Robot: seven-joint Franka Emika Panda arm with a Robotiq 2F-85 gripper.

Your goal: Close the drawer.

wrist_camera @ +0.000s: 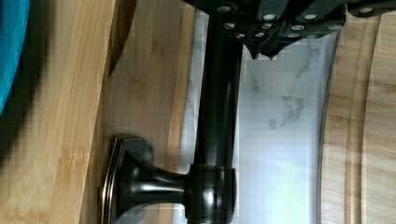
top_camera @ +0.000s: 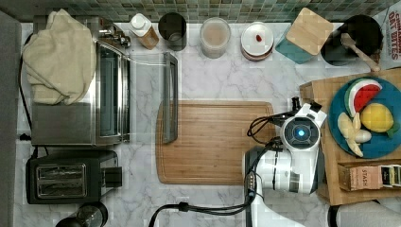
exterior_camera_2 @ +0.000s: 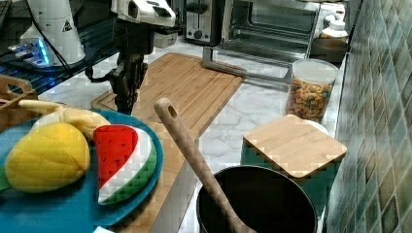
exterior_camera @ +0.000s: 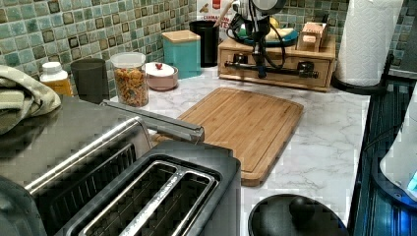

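The drawer (exterior_camera: 290, 60) is set in the front of the wooden box that carries the blue fruit plate. Its light wood front looks about level with the box front in the left view. A dark bar handle (exterior_camera: 290, 72) runs across it. In the wrist view the handle (wrist_camera: 217, 116) stands off the drawer front (wrist_camera: 144, 93) on a flared post. My gripper (wrist_camera: 264, 49) is shut, its tip beside the bar on the side away from the front. It hangs down at a slight tilt at the handle (exterior_camera: 260, 71) and at the box edge (exterior_camera_2: 124, 104). The drawer's inside is hidden.
A large cutting board (top_camera: 213, 142) lies right in front of the box. The toaster oven's door (top_camera: 169, 97) hangs open over the board's far end, with a toaster (top_camera: 71, 177) beside it. Jars and canisters line the tiled wall. A paper towel roll (exterior_camera: 366, 39) stands by the box.
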